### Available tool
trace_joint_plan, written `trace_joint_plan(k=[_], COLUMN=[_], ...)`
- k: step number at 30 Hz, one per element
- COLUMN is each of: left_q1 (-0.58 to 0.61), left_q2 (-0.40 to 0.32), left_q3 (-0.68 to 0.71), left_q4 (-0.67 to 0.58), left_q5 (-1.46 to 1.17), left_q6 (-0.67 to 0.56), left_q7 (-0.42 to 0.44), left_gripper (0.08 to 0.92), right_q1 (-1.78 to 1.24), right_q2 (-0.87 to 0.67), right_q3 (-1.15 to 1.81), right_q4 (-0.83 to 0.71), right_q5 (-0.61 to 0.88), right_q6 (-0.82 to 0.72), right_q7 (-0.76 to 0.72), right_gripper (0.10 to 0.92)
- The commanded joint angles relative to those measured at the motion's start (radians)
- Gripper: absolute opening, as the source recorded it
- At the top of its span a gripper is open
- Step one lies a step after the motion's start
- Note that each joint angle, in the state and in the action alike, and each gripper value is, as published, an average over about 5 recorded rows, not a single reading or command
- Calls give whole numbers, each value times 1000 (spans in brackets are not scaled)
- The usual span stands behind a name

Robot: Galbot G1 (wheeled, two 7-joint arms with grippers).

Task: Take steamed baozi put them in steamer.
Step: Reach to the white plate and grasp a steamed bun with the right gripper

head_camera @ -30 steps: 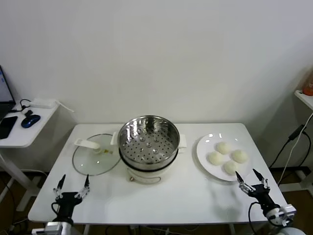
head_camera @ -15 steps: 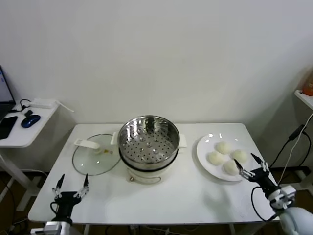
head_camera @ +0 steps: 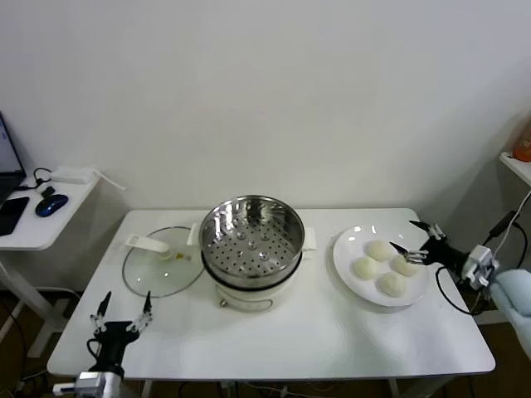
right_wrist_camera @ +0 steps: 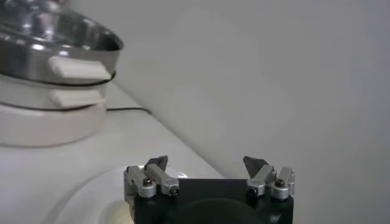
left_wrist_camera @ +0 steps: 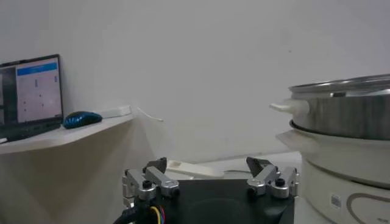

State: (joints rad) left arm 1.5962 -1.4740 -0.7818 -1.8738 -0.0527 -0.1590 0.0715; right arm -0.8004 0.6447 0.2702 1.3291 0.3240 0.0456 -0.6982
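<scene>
The right hand [head_camera: 412, 239] hangs spread wide, holding nothing, at the tabletop's right edge beside four steamed baozi [head_camera: 382, 265] crowded on their plate [head_camera: 343, 264]. Closing there could nudge neighbouring buns aside. The steamer [head_camera: 251, 249] waits mid-tabletop; the left hand [head_camera: 122, 313], also released, idles at the near-left corner.

Steamer [left_wrist_camera: 345, 122] cut off by left wrist frame edge. Laptop [head_camera: 7, 166] cropped in head view.
</scene>
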Motion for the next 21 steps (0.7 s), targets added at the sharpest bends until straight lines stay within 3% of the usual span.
trace_joint_plan(k=[1,12,21], left_q1=[0,-5,-17], left_q2=[14,16,9], left_q3=[1,6,9], left_q4=[1,2,4], left_q5=[-10,-14,-15], left_q6=[6,14,22], left_q7=[-4,-5,-7], left_gripper=[823,823,823], right_q1=[632,1073,1076], right_q2=[-69,68,218], right_q3=[-530,-1109,-1119], right_q4=[-267,-506,-672], right_q5=[-137,-275,-504], right_q6=[14,116,185], right_q7=[-390,-539,-531], right_gripper=[823,823,823])
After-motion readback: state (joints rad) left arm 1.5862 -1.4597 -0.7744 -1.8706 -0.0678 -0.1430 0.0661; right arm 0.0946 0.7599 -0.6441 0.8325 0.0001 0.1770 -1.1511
